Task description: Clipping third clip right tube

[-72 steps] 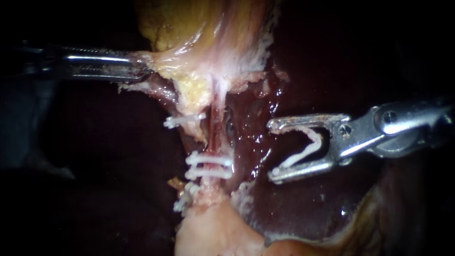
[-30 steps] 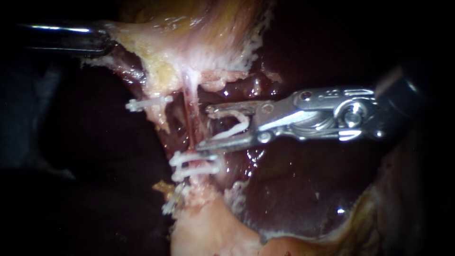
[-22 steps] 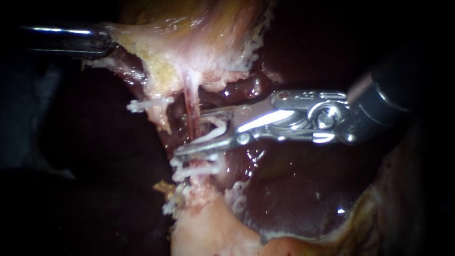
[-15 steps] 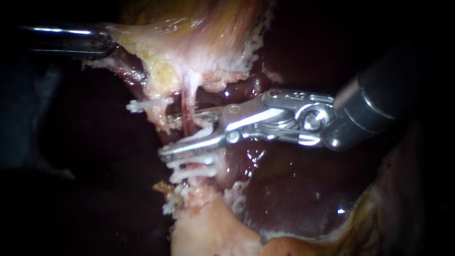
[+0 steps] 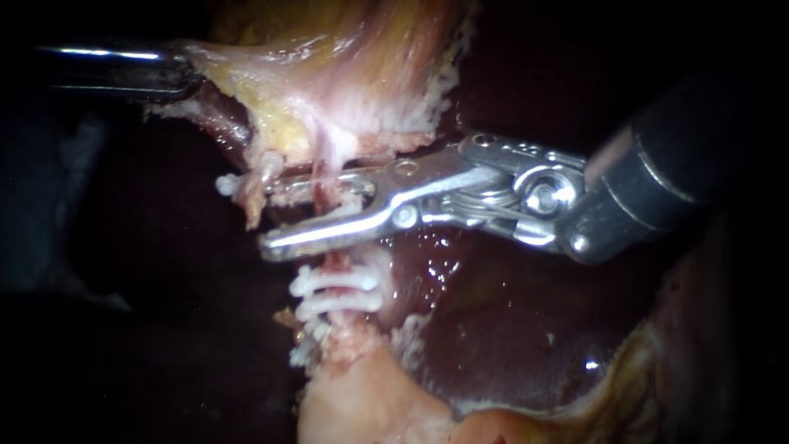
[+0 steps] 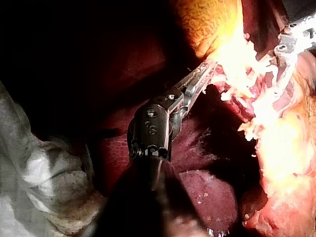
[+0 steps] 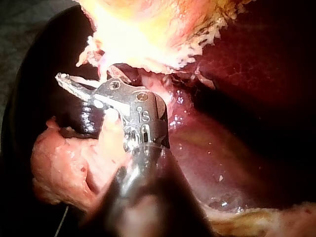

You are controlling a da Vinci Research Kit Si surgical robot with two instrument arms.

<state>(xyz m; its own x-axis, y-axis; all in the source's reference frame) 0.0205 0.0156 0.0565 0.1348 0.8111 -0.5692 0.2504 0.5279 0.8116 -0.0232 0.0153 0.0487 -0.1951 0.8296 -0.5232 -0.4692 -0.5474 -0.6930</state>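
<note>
Left claw enters from the left and is clamped on a flap of pale tissue at the gallbladder's edge. The flap is stretched toward the shaft. In the left wrist view the same claw lies closed with the pale flap between its two halves. A white cloth lies beside its shaft.

Next over, a lone clip, white, sits left of the right tube, level with the right claw's upper tip. Touching or just beside it: cannot tell.

Right tube, thin and red, drops from the gallbladder and passes straight between the halves of the right claw. That claw stands narrow, not fully closed, and straddles the tube. A new clip, white, is held between the halves, pressed from both sides. Whether it has locked on the tube cannot be told.

Just under the lower half, a pair of clips sits stacked on the same tube. Lower still is a low clip, beside a pale stump.

Liver, dark red and wet, fills the right. The right shaft runs in from the upper right.

In the right wrist view the right claw reaches under bright pale tissue, with a pink lump beside it.
</note>
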